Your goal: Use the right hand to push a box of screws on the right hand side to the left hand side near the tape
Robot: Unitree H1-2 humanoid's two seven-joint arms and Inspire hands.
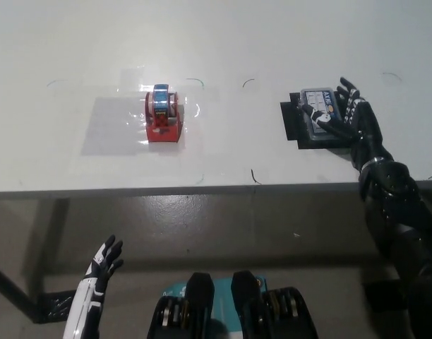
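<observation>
The box of screws (317,106), clear with a blue label, lies on a black mat (292,124) at the table's right. My black right hand (346,116) rests open on the box's right side, fingers spread over its lid and right edge. The red tape dispenser (164,117) stands on a glossy sheet at the table's left middle. My white left hand (102,263) hangs open below the table's front edge at the lower left, holding nothing.
The white table (223,42) spans the view; its front edge (202,189) runs across the middle. Thin pen marks lie between the tape and the box. Table legs and floor show below.
</observation>
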